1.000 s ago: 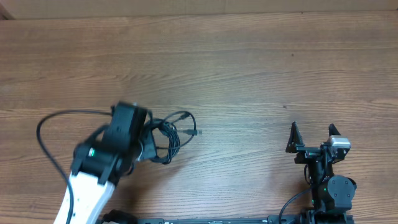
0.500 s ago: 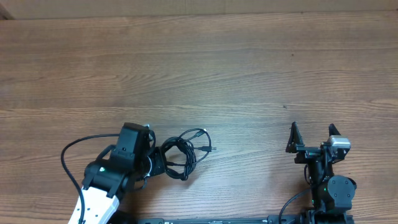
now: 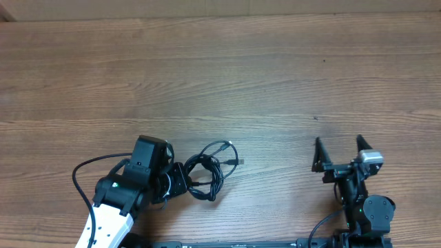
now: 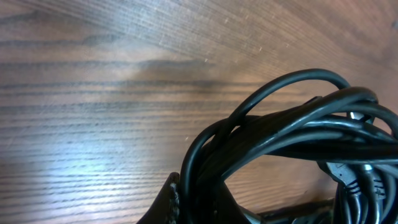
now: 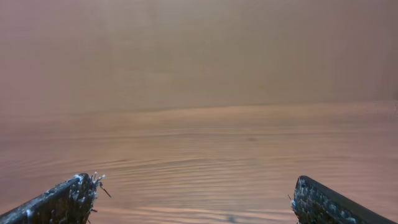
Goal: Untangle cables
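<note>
The cables (image 3: 210,169) are a tangled coil of thin black cords held above the wooden table, with a small silvery plug end (image 3: 236,161) sticking out to the right. My left gripper (image 3: 180,180) is shut on the left side of the coil. In the left wrist view the looped cables (image 4: 292,134) fill the right half, and one fingertip shows pressed against them. My right gripper (image 3: 337,148) is open and empty at the right, far from the cables. Its two fingertips frame bare wood in the right wrist view (image 5: 193,193).
The wooden table (image 3: 220,76) stretches away behind both arms. A thicker black wire (image 3: 83,172) loops from the left arm. The right arm's base (image 3: 365,213) and its wire sit at the table's front edge.
My left gripper has carried the cable coil to the right and toward the front edge. The right gripper has shifted slightly left.
</note>
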